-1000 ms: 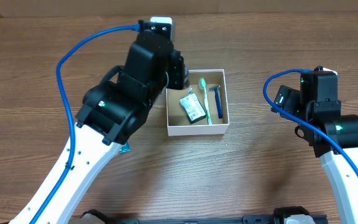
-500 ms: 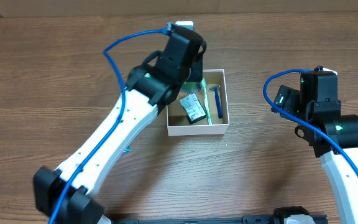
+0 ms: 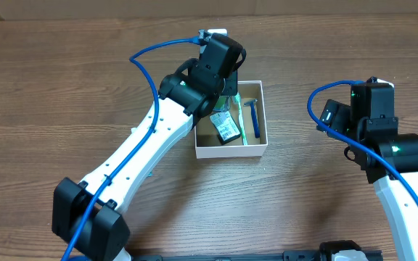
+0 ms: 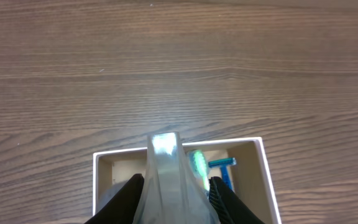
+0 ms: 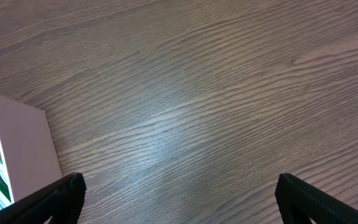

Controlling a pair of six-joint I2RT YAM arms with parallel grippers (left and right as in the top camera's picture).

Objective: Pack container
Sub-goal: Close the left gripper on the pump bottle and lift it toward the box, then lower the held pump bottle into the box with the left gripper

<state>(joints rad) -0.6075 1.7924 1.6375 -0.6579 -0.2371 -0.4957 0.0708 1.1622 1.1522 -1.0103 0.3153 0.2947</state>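
The container (image 3: 231, 151) is a small, square, shallow cardboard box with white outer walls and rim and a plain brown inside. It sits flat and open-topped, mid-counter, nearer the far edge. Inside, a green toothbrush (image 3: 241, 119) and a blue razor (image 3: 254, 116) lie side by side along the wall facing the counter's right edge. A small packet (image 3: 226, 127) lies left of them.

Left arm (image 3: 144, 145) extended, left hand (image 4: 176, 200) gripping translucent bottle (image 4: 165, 167), right hand (image 5: 180, 198) wide open
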